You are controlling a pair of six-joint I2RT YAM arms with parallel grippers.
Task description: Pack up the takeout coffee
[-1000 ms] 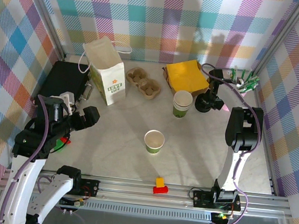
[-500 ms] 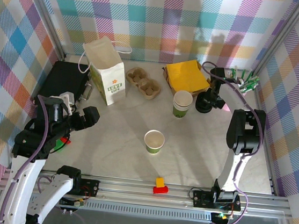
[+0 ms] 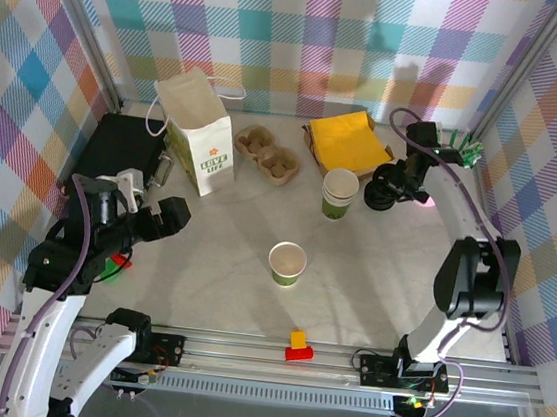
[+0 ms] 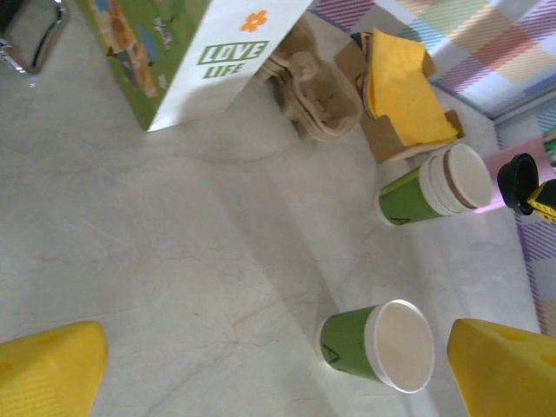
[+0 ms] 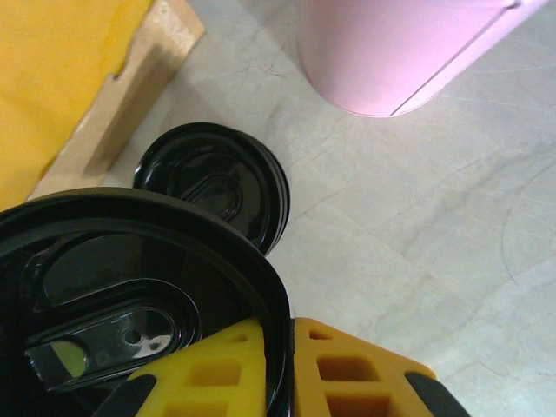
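The takeout coffee (image 3: 287, 263) is a lone paper cup, cream above and green below, standing open-topped mid-table; the left wrist view has it (image 4: 378, 343) low between my fingertips and well beyond them. My left gripper (image 3: 165, 217) hovers wide open at the near left, its yellow fingers (image 4: 48, 369) far apart with nothing held. At the back right, my right gripper (image 3: 393, 188) is shut on the rim of a black plastic lid (image 5: 130, 287), pinched between its yellow pads (image 5: 347, 373). More black lids (image 5: 217, 182) lie stacked on the table just beyond.
A white paper bag (image 3: 199, 131) with green print stands open at the back left. A cardboard cup carrier (image 3: 268, 153) and yellow napkins (image 3: 344, 142) lie behind a stack of cups (image 3: 340, 192). A pink tumbler (image 5: 400, 52) sits by the lids. A red-and-yellow block (image 3: 297, 345) rests at the front edge.
The right arm's elbow has swung out to the right and toward the near edge while its gripper stayed by the lids, closing a little tighter on the lid. The left arm barely moved.
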